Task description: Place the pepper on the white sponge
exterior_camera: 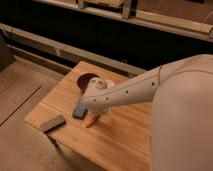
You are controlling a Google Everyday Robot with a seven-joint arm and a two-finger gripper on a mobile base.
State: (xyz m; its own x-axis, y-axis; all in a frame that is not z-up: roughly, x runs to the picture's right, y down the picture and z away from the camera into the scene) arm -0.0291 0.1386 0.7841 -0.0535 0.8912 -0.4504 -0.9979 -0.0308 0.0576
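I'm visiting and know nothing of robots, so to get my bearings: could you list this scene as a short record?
Surface: wooden table
Tool: at the end of the white arm, low over the pepper
Pepper: orange-red, partly hidden under the tool
White sponge: small bluish block just left of the pepper
Also there: longer grey block, dark red dish
Task state: pepper not yet on the white sponge

Grey block (52, 123) (long, flat) on wooden table (125, 142).
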